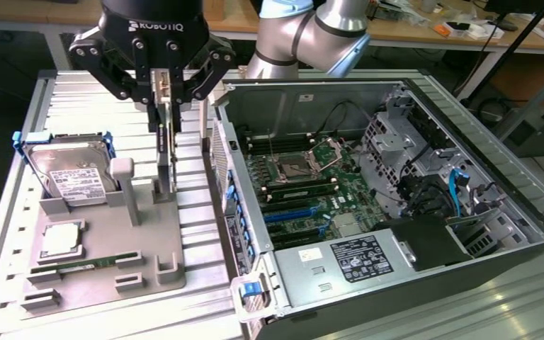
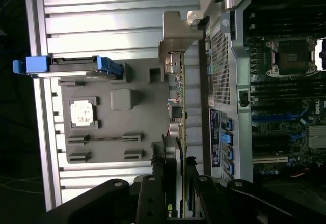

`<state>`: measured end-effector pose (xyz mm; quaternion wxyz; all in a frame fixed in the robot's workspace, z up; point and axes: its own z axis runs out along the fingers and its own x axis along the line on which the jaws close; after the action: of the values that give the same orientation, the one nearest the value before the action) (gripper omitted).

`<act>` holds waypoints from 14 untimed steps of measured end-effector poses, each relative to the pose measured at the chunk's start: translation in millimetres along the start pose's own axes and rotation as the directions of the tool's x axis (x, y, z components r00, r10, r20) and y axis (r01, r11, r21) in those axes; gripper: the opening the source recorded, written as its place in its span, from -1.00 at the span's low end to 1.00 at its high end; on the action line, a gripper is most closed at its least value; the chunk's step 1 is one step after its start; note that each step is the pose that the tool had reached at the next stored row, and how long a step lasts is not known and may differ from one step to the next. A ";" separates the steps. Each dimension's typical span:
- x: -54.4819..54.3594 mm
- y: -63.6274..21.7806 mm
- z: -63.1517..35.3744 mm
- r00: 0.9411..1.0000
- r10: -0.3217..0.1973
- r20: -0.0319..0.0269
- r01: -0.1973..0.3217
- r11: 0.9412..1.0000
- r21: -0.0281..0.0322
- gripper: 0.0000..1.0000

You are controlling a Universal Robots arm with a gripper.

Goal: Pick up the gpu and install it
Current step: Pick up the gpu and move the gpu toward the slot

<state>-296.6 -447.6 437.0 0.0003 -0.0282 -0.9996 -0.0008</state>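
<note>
gpu hangs edge-on, the gripper closed narrowly on its top edge; with so slim a hold it could swing and clip the computer case just beside it.

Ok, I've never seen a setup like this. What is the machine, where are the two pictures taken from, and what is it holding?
This is a single robot arm with a two-fingered tool at its end. The exterior view comes from a camera standing off the arm. The wrist view comes from a camera on the arm's wrist, looking along the tool. On the ribbed metal table lies a grey tray holding a hard drive in a blue frame and a thin green memory stick. Next to the tray, toward the exterior view's right, is an open computer case. The tool is closed on the gpu, a slim card held on edge over the tray. I cannot tell whether the card is clear of its stand.
</note>
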 end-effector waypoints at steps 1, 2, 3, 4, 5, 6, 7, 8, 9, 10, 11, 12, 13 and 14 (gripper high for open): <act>-1.4 0.1 0.0 1.000 0.000 0.000 0.000 1.000 0.000 -0.46; -2.6 0.1 0.0 1.000 0.000 0.000 0.000 1.000 0.000 -0.46; -4.0 0.2 0.1 1.000 0.000 0.000 0.000 1.000 0.000 -0.46; -5.2 0.3 0.1 1.000 0.000 0.000 0.000 1.000 0.000 -0.46; -6.4 0.4 0.1 1.000 0.000 0.000 0.000 1.000 0.000 -0.46; -7.7 0.4 0.1 1.000 0.000 0.000 0.000 1.000 0.000 -0.46; -8.8 0.5 0.1 1.000 0.000 0.000 0.000 1.000 0.000 -0.46; -10.0 0.6 0.1 1.000 0.000 0.000 0.000 1.000 0.000 -0.46; -11.2 0.6 0.0 1.000 0.000 0.000 0.000 1.000 0.000 -0.46; -12.3 0.7 0.0 1.000 0.000 0.000 0.000 1.000 0.000 -0.46; -13.5 0.7 0.1 1.000 0.000 0.000 0.000 1.000 0.000 -0.46; -14.8 0.8 0.1 1.000 0.000 0.000 0.000 1.000 0.000 -0.46; -16.0 0.9 0.0 1.000 0.000 0.000 0.000 1.000 0.000 -0.46; -17.4 1.0 0.0 1.000 0.000 0.000 0.000 1.000 0.000 -0.46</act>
<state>-279.2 -447.6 437.0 0.0005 -0.0282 -0.9996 -0.0008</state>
